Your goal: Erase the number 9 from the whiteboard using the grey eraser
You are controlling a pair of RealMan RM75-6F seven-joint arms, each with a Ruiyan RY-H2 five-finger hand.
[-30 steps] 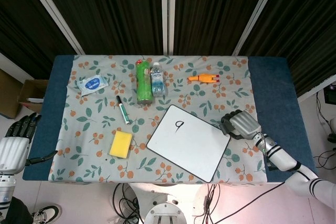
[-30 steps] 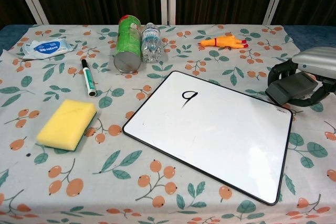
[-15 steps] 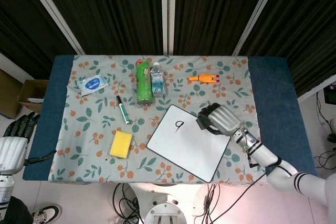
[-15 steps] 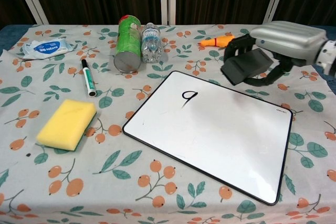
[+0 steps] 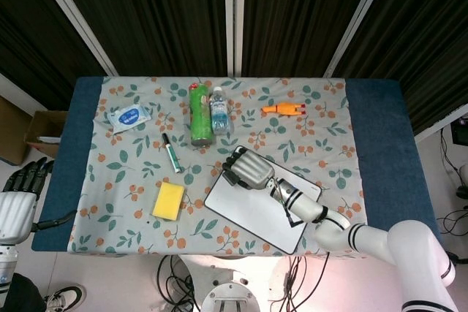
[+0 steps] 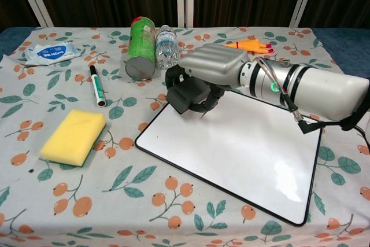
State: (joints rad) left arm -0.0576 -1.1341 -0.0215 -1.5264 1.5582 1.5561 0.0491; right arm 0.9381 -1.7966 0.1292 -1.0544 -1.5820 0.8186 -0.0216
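Observation:
My right hand grips the grey eraser and holds it over the upper left part of the whiteboard. The eraser and hand cover the spot where the black 9 was written, so the digit is hidden in both views. Whether the eraser touches the board I cannot tell. My left hand hangs off the table's left edge, fingers apart, holding nothing.
A yellow sponge, a black-capped marker, a wipes packet, a lying green can, a water bottle and an orange rubber chicken lie around the board on the floral cloth.
My right hand has carried the eraser leftward from the board's right edge, across the board, to over the 9. The left hand has stayed put.

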